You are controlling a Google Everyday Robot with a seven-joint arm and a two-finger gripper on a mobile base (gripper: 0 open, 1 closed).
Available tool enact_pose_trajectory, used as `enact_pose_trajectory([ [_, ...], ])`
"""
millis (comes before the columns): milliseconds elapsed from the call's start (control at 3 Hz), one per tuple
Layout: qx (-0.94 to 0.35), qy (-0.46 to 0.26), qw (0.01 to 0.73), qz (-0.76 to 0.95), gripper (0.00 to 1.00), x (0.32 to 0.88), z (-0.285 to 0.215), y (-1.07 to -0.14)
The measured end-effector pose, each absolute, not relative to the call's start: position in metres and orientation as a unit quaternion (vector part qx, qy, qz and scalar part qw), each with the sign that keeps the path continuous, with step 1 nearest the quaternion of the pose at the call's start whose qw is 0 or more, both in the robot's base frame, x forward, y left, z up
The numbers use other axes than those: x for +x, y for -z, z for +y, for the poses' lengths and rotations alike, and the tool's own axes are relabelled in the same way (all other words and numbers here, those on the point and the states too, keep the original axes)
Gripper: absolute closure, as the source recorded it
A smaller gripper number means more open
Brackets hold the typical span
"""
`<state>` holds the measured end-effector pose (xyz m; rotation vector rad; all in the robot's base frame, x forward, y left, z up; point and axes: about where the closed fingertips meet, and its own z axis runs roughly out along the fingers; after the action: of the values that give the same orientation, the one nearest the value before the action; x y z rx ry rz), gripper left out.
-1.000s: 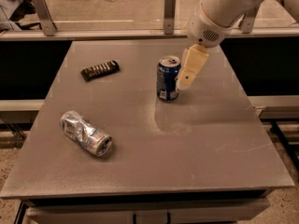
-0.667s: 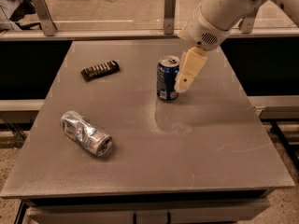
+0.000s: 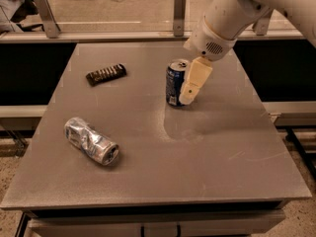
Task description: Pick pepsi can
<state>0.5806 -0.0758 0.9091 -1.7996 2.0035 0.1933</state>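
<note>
The pepsi can (image 3: 174,83) is dark blue with a silver top and stands upright on the grey table (image 3: 148,152), right of centre toward the back. My gripper (image 3: 189,94) hangs from the white arm that comes in from the upper right. It reaches down at the can's right side and overlaps the can's right edge, its tip still well above the table. Whether it touches the can I cannot tell.
A crushed silver-and-blue can (image 3: 92,140) lies on its side at the front left. A flat dark snack bar (image 3: 105,74) lies at the back left. A rail with metal posts (image 3: 179,6) runs behind the table's far edge.
My gripper has moved a little left and down, from just right of the can to overlapping its right side. The can and the other objects have not moved.
</note>
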Motion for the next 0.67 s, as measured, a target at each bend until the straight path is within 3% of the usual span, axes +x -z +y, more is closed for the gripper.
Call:
enact_pose_trajectory([
  [667, -0.652, -0.07, 0.218, 0.723, 0.41, 0.5803, -0.0733, -0.9082],
])
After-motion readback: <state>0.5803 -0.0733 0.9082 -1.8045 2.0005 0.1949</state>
